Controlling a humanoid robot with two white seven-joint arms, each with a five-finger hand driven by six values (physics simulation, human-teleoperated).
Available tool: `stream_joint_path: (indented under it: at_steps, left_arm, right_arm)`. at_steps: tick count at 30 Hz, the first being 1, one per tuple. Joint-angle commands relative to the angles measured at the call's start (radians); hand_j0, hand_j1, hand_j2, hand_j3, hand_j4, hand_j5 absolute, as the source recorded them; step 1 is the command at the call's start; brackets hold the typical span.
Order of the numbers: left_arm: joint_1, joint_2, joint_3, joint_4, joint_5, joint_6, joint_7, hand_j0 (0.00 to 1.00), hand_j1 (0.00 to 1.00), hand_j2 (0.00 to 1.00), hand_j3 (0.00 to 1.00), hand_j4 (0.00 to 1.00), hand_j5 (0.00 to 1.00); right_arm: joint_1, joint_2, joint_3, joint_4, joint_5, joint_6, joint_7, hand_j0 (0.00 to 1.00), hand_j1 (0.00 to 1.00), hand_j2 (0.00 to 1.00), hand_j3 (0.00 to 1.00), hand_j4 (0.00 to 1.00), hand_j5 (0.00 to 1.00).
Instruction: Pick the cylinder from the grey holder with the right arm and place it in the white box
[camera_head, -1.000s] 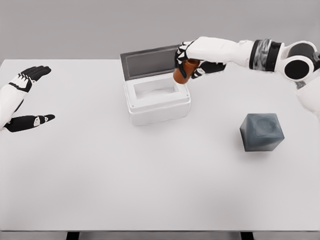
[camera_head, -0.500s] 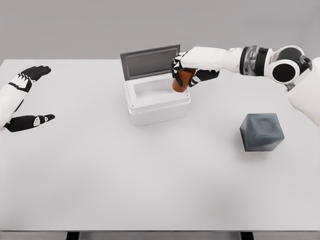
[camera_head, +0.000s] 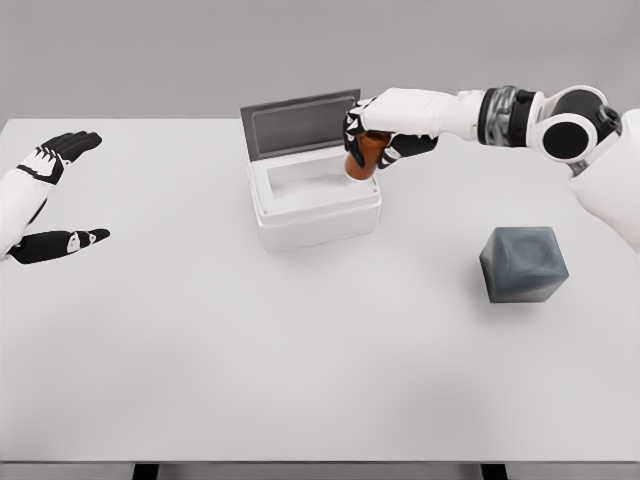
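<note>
We see the right hand (camera_head: 378, 135) clamped around the cylinder (camera_head: 362, 157), seemingly rigid and light, above the white box (camera_head: 315, 205).

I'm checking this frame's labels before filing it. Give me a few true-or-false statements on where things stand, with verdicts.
1. The right robot hand grips the brown cylinder. True.
2. The cylinder sits in the grey holder. False: it is held at the right rim of the white box.
3. The box lid stands open. True.
4. The left robot hand holds the box. False: it is open at the table's left edge, away from the box.
</note>
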Motion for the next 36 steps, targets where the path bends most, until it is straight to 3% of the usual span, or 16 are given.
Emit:
stream_joint_path:
  at_steps: [1,36]
  left_arm:
    - [0.000,0.001,0.000,0.000,0.006,0.000,0.001,1.00,1.00,1.00,1.00,1.00,1.00]
    - [0.000,-0.001,0.000,0.000,0.006,0.000,0.001,1.00,1.00,1.00,1.00,1.00,1.00]
  right_arm:
    - [0.000,0.003,-0.001,-0.001,-0.001,0.003,-0.002,0.27,0.27,0.27,0.27,0.27,0.27]
    - [-0.028,0.070,-0.001,0.090,0.048,0.003,-0.002,0.27,0.27,0.27,0.27,0.27,0.27]
